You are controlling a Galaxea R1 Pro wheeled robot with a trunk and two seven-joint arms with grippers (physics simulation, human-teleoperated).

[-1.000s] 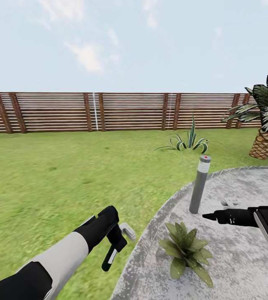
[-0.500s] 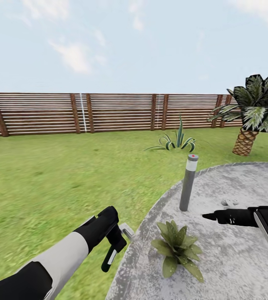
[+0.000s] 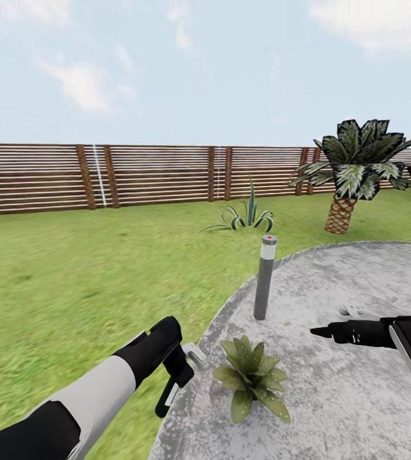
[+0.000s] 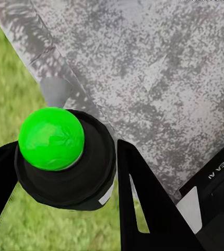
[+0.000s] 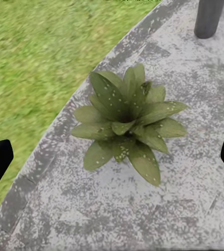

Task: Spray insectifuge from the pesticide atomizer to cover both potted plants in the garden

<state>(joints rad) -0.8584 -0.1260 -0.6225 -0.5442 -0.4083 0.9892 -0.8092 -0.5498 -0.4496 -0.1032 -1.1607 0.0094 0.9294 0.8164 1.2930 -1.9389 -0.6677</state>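
My left gripper (image 3: 180,374) is shut on the pesticide atomizer (image 3: 168,396), a slim dark bottle with a white label that hangs down over the patio's edge. In the left wrist view the atomizer (image 4: 65,157) shows a bright green round cap between the two black fingers (image 4: 138,198). One potted plant (image 3: 250,378), a low olive-green rosette, sits on the paving just right of that bottle. My right gripper (image 3: 323,329) is open and points left, above and to the right of the plant. Its camera looks down on the potted plant (image 5: 126,123), with a fingertip at each side edge.
A grey bollard lamp (image 3: 264,278) stands on the patio (image 3: 358,396) behind the plant. Lawn (image 3: 71,281) spreads to the left. A striped agave (image 3: 247,217), a palm (image 3: 349,169) and the slatted fence (image 3: 135,176) lie farther back.
The whole view has turned to the right, so plant, lamp, agave and palm sit further left in the picture. Both arms hold the same pose, the atomizer still gripped.
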